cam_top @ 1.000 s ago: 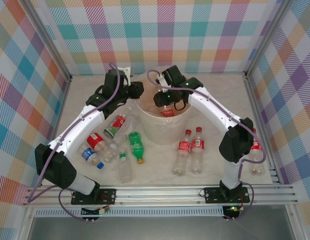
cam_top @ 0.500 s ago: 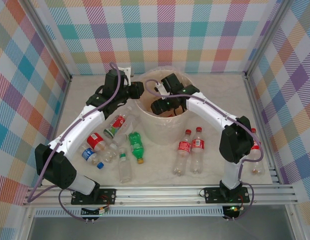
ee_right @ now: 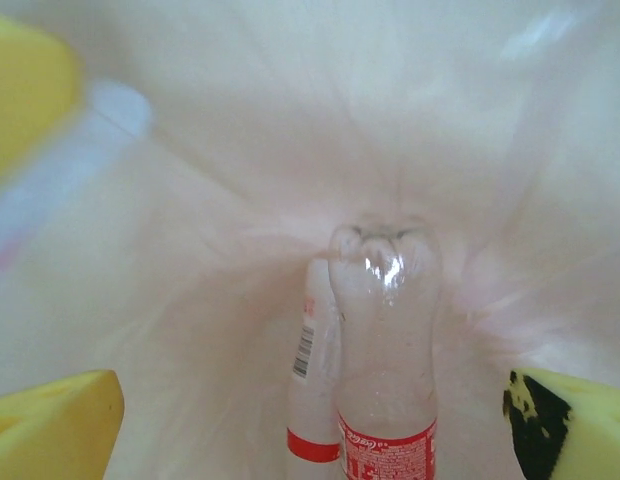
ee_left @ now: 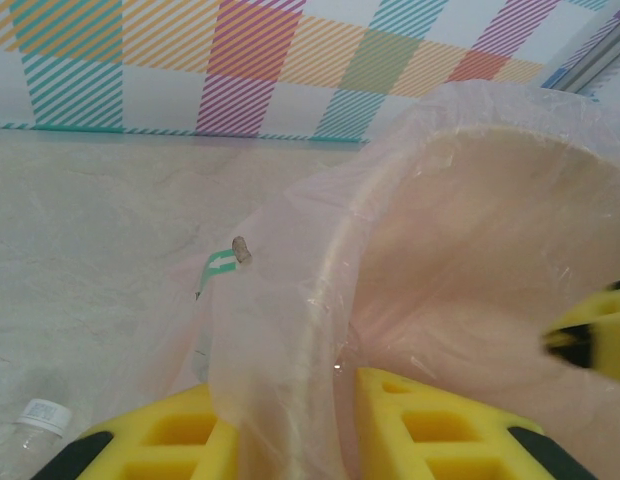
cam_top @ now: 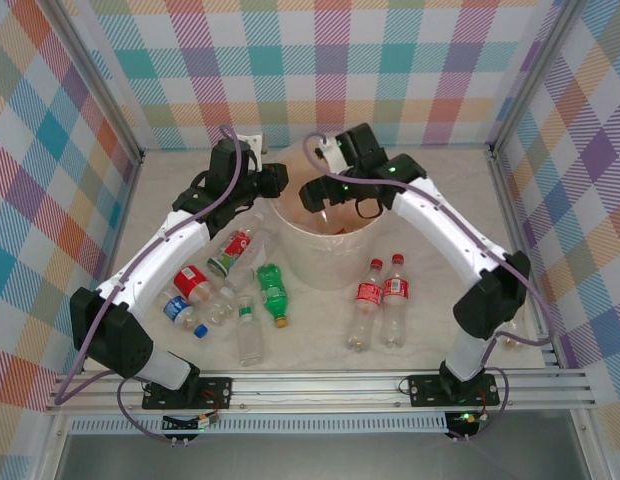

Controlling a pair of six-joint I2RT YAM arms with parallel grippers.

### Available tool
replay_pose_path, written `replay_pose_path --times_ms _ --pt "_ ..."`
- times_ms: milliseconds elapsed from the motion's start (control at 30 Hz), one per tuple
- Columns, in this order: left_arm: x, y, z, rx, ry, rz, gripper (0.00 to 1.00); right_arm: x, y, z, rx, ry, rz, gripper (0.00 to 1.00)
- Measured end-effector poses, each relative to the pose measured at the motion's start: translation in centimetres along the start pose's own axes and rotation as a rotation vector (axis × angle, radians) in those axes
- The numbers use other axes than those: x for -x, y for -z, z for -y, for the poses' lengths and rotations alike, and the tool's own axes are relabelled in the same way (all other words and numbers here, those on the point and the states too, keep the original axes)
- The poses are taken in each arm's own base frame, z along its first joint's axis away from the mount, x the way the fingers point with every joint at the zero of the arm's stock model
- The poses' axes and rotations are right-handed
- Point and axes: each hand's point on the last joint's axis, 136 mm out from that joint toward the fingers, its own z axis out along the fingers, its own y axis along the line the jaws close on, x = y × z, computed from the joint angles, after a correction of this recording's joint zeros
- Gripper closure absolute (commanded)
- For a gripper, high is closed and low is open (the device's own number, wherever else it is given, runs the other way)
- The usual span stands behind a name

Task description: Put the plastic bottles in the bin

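The bin (cam_top: 325,262), pale peach with a clear liner, stands mid-table. My left gripper (cam_top: 274,184) is shut on its left rim and liner (ee_left: 290,330), its yellow fingers (ee_left: 165,440) either side of the wall. My right gripper (cam_top: 326,197) hangs open over the bin's mouth. Below it, two red-labelled plastic bottles (ee_right: 385,330) lie inside the bin, clear of the wide-apart fingers (ee_right: 50,425). On the table lie a green bottle (cam_top: 273,293), several bottles (cam_top: 195,290) left of it, and two red-labelled ones (cam_top: 382,295) to the right.
Another bottle (cam_top: 510,338) lies at the right edge behind the right arm's elbow. A white-capped bottle (ee_left: 38,415) lies on the table near the left gripper. Checked walls close the back and sides. An aluminium rail (cam_top: 320,385) runs along the near edge.
My right gripper has opened over the bin; the red-labelled bottle it held now lies inside. The right arm has lifted. The left arm has not moved.
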Motion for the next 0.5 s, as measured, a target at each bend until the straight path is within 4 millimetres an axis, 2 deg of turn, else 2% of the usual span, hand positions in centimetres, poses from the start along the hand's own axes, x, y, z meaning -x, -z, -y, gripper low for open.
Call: replay_pose_path --times_ms 133,300,400,500 --pt "0.0 0.0 0.0 0.003 -0.003 0.001 0.71 2.5 5.6 -0.3 -0.017 -0.019 0.117 0.02" --pt "0.0 0.0 0.0 0.003 -0.004 0.002 0.71 4.0 13.7 0.1 -0.076 -0.058 0.28 0.02" --pt "0.0 0.0 0.0 0.004 -0.005 0.002 0.71 3.5 18.4 1.5 -0.14 -0.1 0.365 0.03" --pt "0.0 0.0 -0.1 0.008 -0.012 0.004 0.71 1.2 21.6 4.1 -0.224 -0.174 0.394 0.03"
